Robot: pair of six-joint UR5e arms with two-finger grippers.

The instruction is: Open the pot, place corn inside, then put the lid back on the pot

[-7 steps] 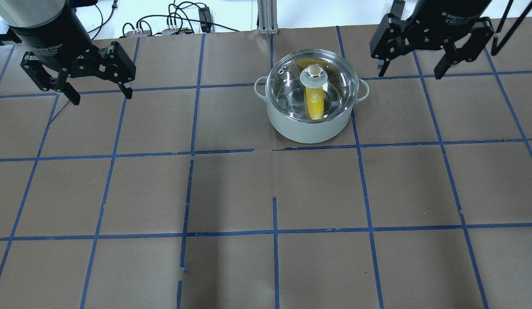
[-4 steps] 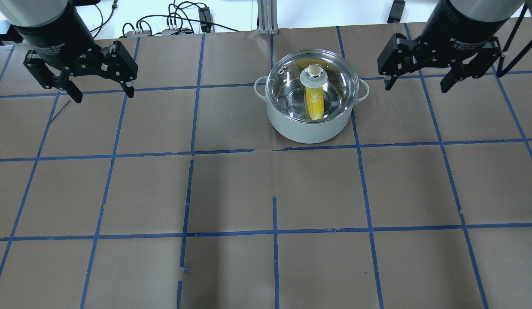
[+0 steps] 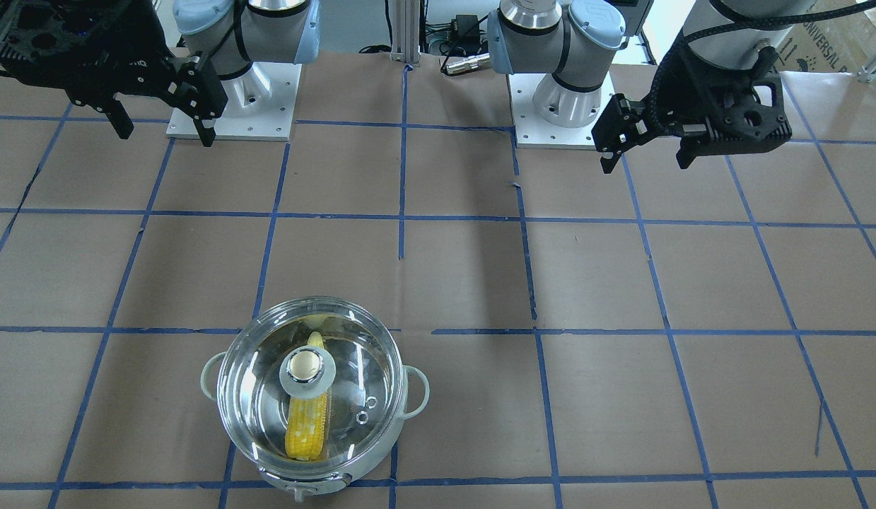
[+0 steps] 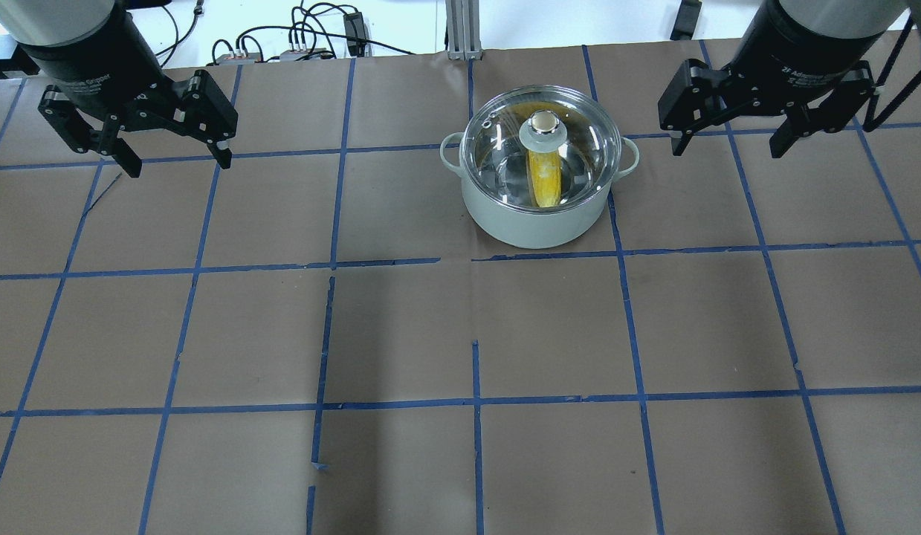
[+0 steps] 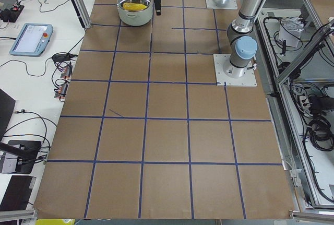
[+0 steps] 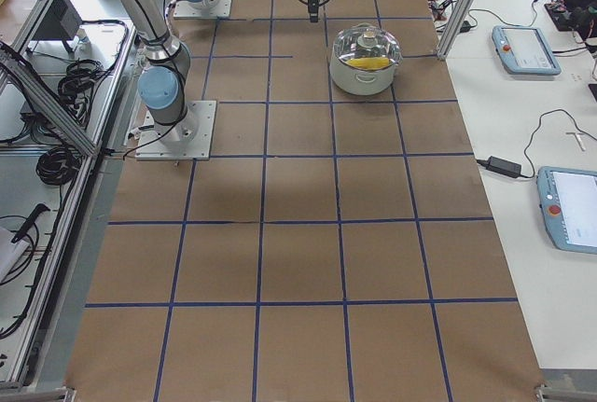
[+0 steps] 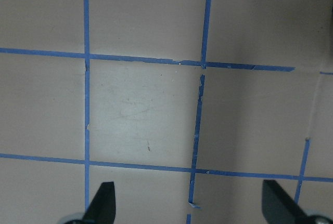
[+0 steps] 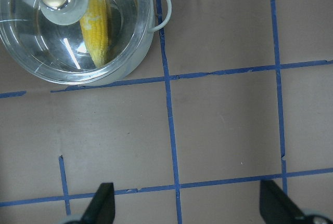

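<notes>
One each: pot, lid, corn. Two: left claw, right claw.

Left gripper held high on its own side, fingers pointing down, jaws spread wide, empty, right gripper likewise raised, pointing down, jaws wide, empty, arms well apart.

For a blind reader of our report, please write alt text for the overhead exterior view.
The pot stands closed, the corn visible inside through the glass lid. The left gripper and right gripper hang open on either side.
</notes>
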